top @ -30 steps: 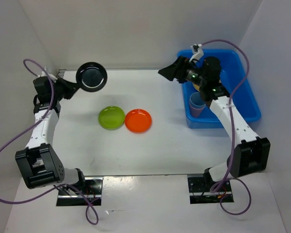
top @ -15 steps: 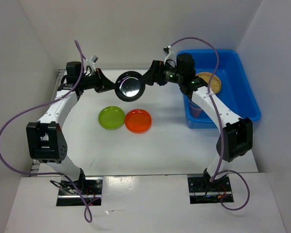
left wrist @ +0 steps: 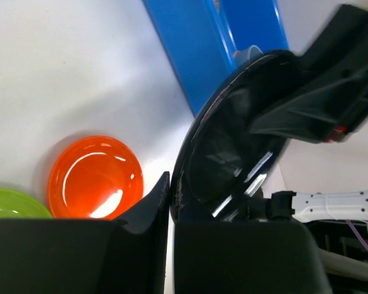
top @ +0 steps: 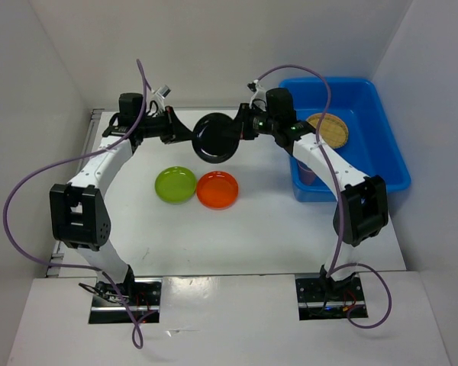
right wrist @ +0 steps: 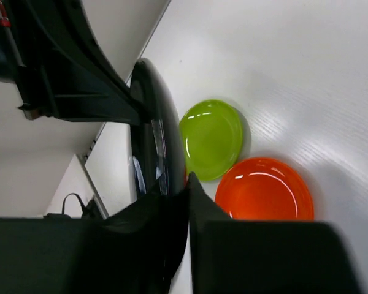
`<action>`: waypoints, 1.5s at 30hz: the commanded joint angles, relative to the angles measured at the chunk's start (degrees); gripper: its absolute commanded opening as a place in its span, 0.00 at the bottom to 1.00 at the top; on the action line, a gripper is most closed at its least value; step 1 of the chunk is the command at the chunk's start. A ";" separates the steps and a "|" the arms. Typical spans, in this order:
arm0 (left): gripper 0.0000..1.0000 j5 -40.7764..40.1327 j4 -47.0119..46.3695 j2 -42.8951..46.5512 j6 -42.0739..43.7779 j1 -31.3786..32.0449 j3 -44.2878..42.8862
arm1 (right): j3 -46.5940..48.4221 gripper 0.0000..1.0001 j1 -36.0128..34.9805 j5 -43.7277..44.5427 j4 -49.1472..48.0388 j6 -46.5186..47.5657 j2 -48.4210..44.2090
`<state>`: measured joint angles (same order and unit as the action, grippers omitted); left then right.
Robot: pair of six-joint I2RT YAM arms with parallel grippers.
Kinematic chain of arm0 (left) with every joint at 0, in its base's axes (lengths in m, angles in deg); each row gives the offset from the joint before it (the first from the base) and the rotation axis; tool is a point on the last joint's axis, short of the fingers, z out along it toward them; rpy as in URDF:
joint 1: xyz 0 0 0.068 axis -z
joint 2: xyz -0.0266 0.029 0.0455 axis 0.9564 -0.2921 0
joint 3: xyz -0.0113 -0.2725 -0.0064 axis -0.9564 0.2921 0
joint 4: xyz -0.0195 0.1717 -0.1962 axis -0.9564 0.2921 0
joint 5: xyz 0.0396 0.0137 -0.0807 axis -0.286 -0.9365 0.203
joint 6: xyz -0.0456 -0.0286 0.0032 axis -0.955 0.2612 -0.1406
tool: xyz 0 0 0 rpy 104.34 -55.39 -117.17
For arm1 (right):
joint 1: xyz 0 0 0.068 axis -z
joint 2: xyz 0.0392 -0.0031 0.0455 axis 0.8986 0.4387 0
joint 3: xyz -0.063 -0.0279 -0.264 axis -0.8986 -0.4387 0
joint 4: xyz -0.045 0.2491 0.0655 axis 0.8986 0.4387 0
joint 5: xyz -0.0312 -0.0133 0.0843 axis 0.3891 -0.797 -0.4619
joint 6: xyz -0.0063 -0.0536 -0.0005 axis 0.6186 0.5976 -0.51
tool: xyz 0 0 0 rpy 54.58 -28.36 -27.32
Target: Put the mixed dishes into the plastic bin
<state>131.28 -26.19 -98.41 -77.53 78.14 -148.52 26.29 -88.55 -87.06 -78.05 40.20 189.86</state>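
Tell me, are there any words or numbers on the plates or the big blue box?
None. No word, number, label or sign can be read in any view. The black plate, the lime green plate, the orange plate and the blue bin all look plain.

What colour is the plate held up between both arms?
Glossy black plate, clearest in the top external view.

Left arm point(top: 99, 162): white shells, black joint blocks.
Right arm point(top: 326, 162): same white-and-black, with tiny green lights by the wrist.
Cables point(top: 290, 68): purple, looping wide off both arms.
Left fingers point(left wrist: 141, 211): matte black wedges.
Right fingers point(right wrist: 202, 208): black too, smooth.
Bases point(top: 126, 293): black plates with wiring.
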 commanded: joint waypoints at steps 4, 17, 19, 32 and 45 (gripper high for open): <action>0.00 1.26 -0.77 -0.63 0.87 0.15 -1.73 | 2.33 0.00 -0.56 2.81 0.00 1.46 -0.05; 0.73 -6.55 1.25 0.77 2.98 -7.76 2.49 | 0.83 0.00 13.05 17.30 -2.80 -3.28 -12.17; 0.73 -8.40 1.25 -0.63 2.98 -7.76 4.78 | -0.22 0.00 18.21 18.28 -6.47 -7.39 -12.88; 0.79 -29.32 -1.47 4.63 -1.42 -12.67 22.44 | -13.40 0.00 35.13 30.12 -20.82 -22.79 -10.77; 0.80 -31.08 -1.73 12.11 -3.79 -14.53 30.53 | -20.44 0.00 36.97 40.42 -26.37 -32.55 -1.55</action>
<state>100.94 -26.47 -89.14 -80.83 63.72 -118.38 6.11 -52.64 -50.43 -97.44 11.22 187.32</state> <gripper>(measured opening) 0.801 0.164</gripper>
